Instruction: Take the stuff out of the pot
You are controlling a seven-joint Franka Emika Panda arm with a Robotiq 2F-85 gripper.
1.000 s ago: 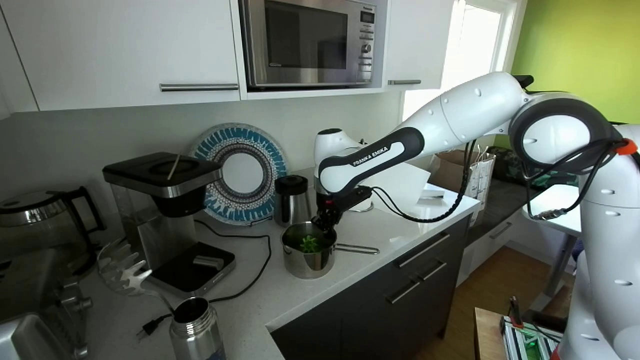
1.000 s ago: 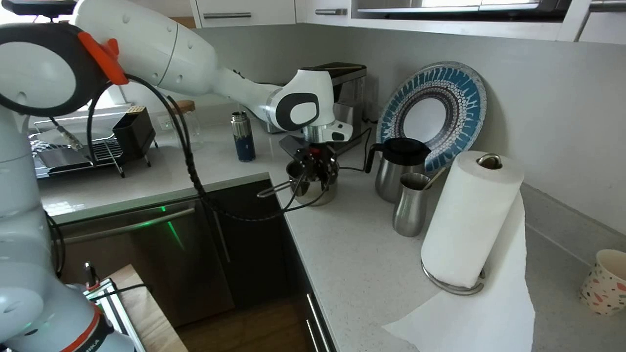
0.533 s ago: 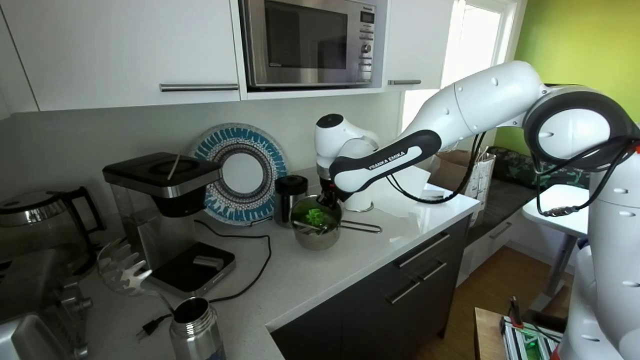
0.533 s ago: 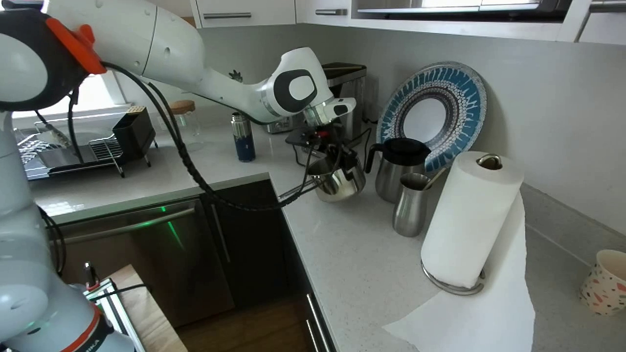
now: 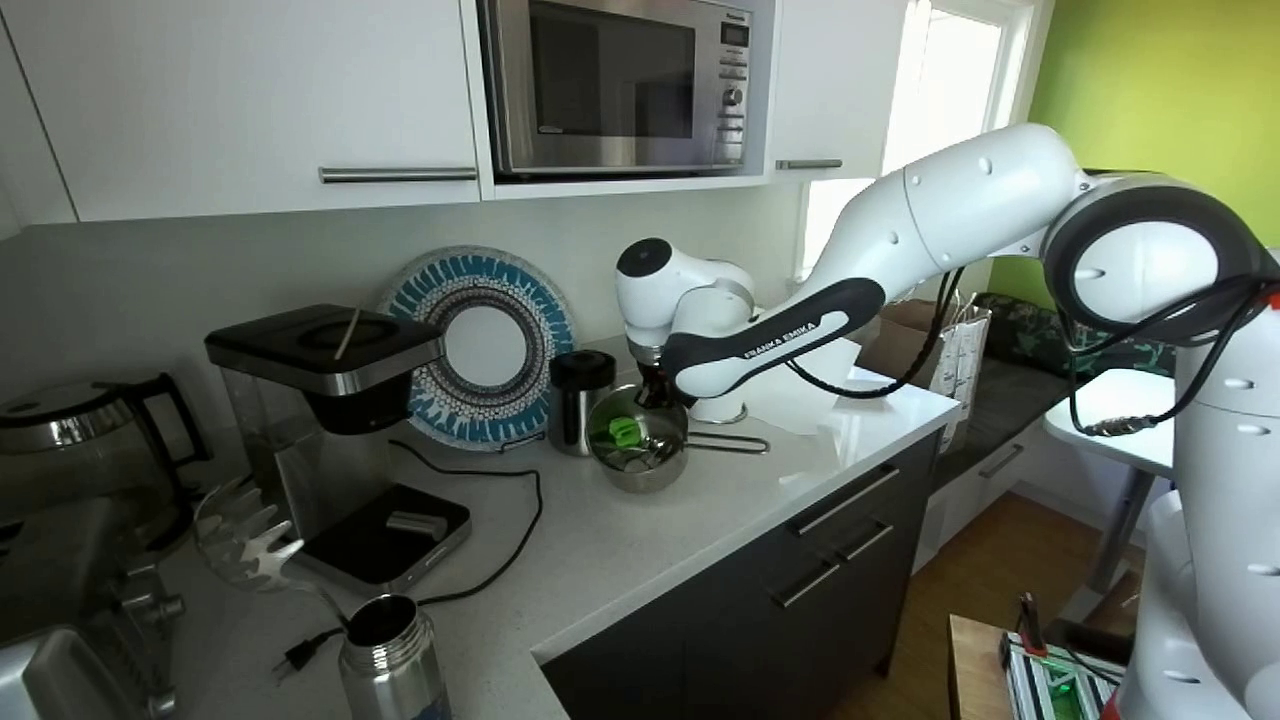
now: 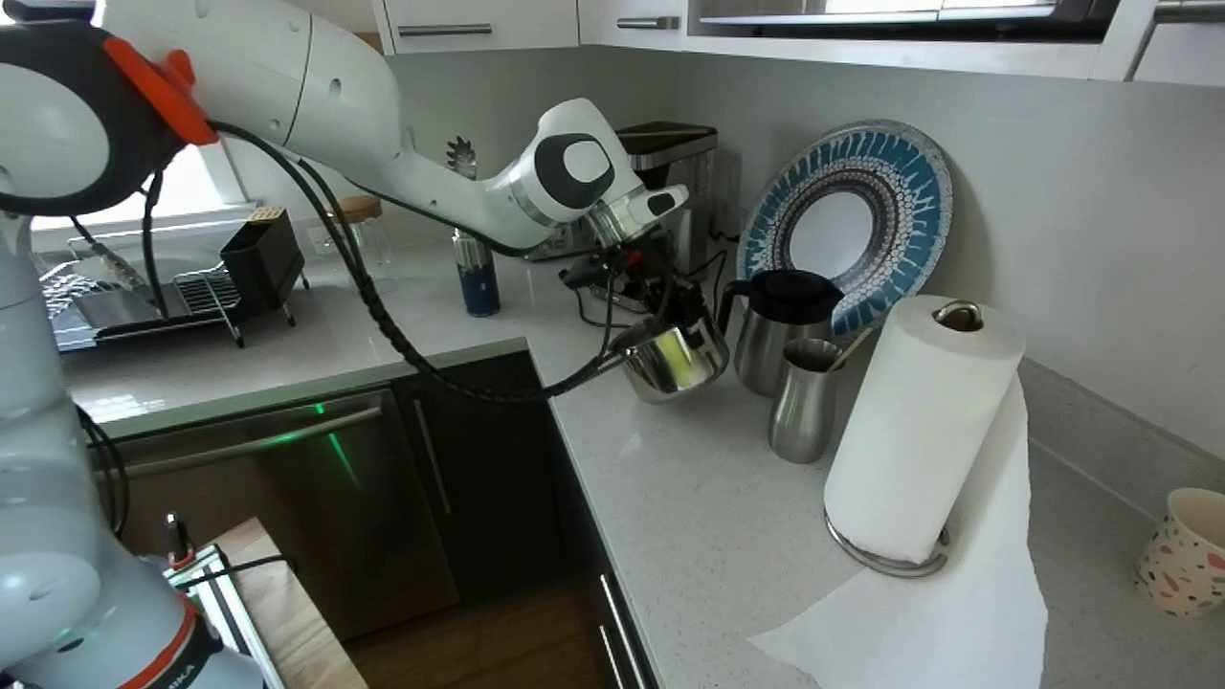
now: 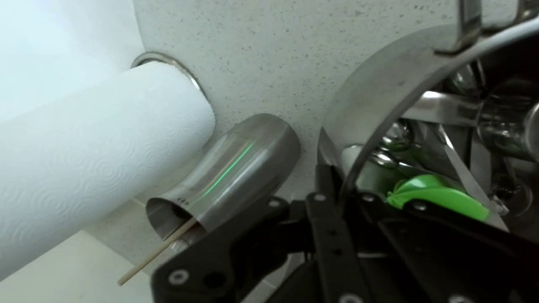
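Note:
The pot (image 5: 645, 474) is round shiny steel with a wire handle (image 5: 740, 445). It is tilted, its mouth toward the coffee maker; it also shows in an exterior view (image 6: 675, 364) and in the wrist view (image 7: 370, 80). The stuff, a bright green leafy-looking piece (image 5: 625, 432), lies inside the pot; it also shows in the wrist view (image 7: 438, 198). Shiny metal pieces (image 7: 446, 110) lie beside it. My gripper (image 7: 346, 185) is shut on the pot's rim, one finger (image 7: 325, 179) outside and one inside. Whether the pot touches the counter I cannot tell.
A steel canister with black lid (image 6: 790, 330) stands close behind the pot. A steel jug (image 6: 802, 421) with a stick and a paper towel roll (image 6: 914, 440) stand nearby. A coffee maker (image 5: 330, 360), a patterned plate (image 6: 766, 211) and a steel bottle (image 5: 400, 670) are around.
The pot has moved with my gripper toward the canister and tipped over, its mouth turning toward the coffee maker. The stuff has shifted inside the pot. The wrist has tilted.

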